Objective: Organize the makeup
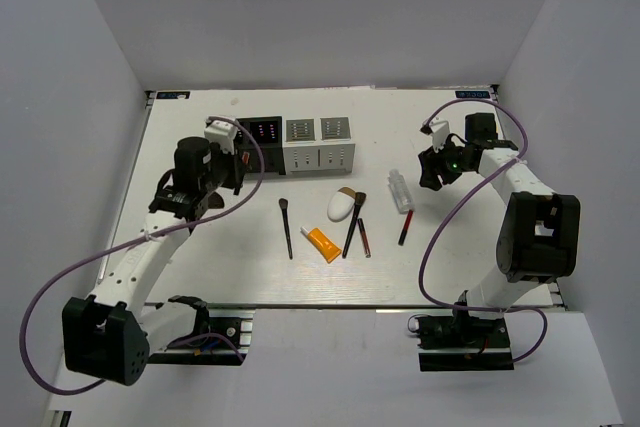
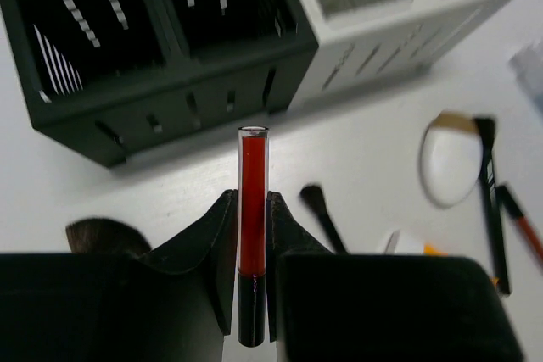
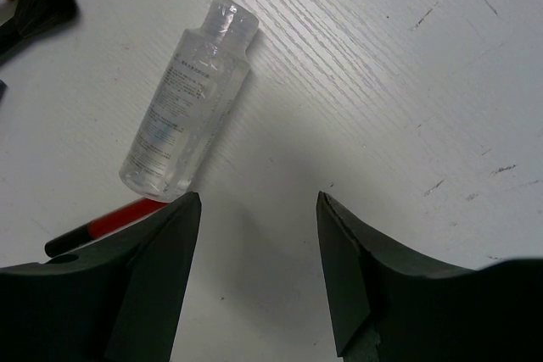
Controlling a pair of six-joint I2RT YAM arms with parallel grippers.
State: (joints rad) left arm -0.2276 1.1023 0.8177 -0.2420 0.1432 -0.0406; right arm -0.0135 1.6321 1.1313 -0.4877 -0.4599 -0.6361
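Left pincer (image 2: 252, 218): clenched on a slim red tube (image 2: 253, 158), gripped around its middle, only about the top third sticking out past the jaws. The tube looks glassy, smooth and round. Your risk is that it swivels or slides in the grip.

Ahead of it stands the black box (image 2: 170, 57), hard plastic, slotted walls, open square cells, with the white box (image 2: 407, 14) touching its right side. If you come in tilted, the tube's tip could catch a cell rim or divider.

The rest of the makeup lies loose mid-bench (image 1: 200, 267): thin brush (image 1: 287, 227), soft orange tube (image 1: 322, 244), matte egg-shaped white sponge (image 1: 341, 207), a fuller brush and a dark pencil just beside them.

Clear bottle (image 3: 188, 103): a transparent cylinder on its side, so likely to roll if you nudge it. A red pencil (image 3: 110, 225) lies at its base.

Right pincer (image 3: 259, 209): released, jaws wide, nothing between them, hovering beside the bottle. Its fingers sit off to the side of the pencil, not over it.
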